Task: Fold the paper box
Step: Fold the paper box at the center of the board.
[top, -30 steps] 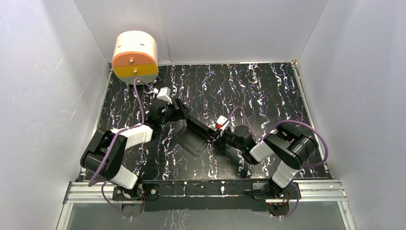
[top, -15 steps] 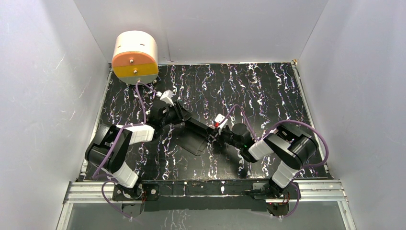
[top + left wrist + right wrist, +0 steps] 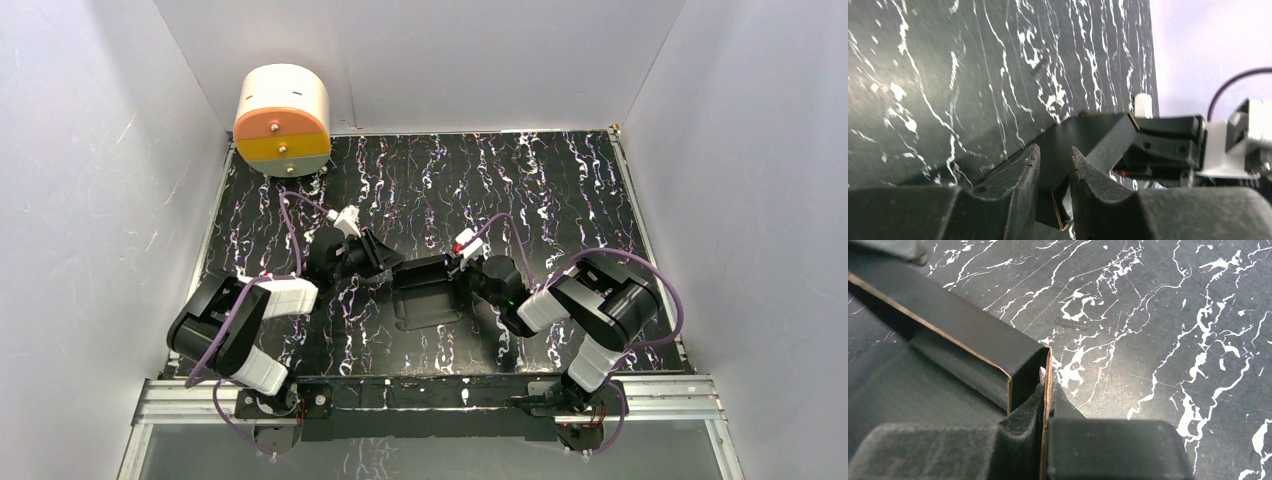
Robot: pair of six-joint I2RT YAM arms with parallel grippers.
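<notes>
The paper box (image 3: 428,295) is a black card tray with raised walls, lying on the marbled table between the two arms. My left gripper (image 3: 385,262) is at its left end. In the left wrist view its jaws stand narrow around a folded corner of the paper box (image 3: 1083,135), with a thin gap beside the card, so the left gripper (image 3: 1054,150) is open. My right gripper (image 3: 458,272) is at the right end. There the right gripper (image 3: 1045,390) is shut on the thin edge of an upright wall of the paper box (image 3: 963,325).
A cream and orange drum (image 3: 283,120) stands at the back left corner. White walls enclose the table on three sides. A metal rail (image 3: 430,395) runs along the near edge. A small flat scrap (image 3: 1071,324) lies on the table beyond the box.
The left gripper came in toward the box's left end and narrowed its jaws around the corner. The box swung from a diagonal to lying level between the grippers.
</notes>
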